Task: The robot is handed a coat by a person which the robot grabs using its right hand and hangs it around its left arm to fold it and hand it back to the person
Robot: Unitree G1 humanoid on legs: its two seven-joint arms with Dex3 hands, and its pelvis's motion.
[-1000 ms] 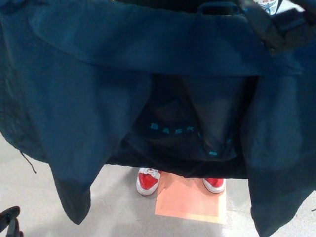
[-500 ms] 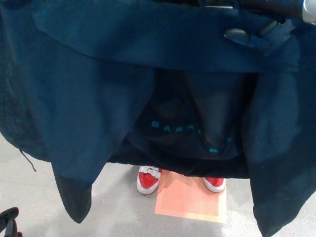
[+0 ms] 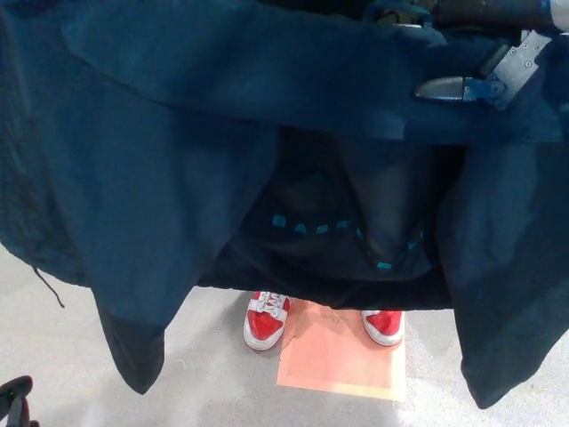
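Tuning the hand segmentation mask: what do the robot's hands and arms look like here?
Right hand: dark glossy finger, grey metal bracket with screws, dark tubular forearm ending in a silver collar. Left hand: only a black sliver at the bottom corner. Coat hides the rest.

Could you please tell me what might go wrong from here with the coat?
The coat fills the view, so the right hand at its top edge could lose it unseen. Its loose flaps hang toward the floor near the person's red shoes and might drag or snag.
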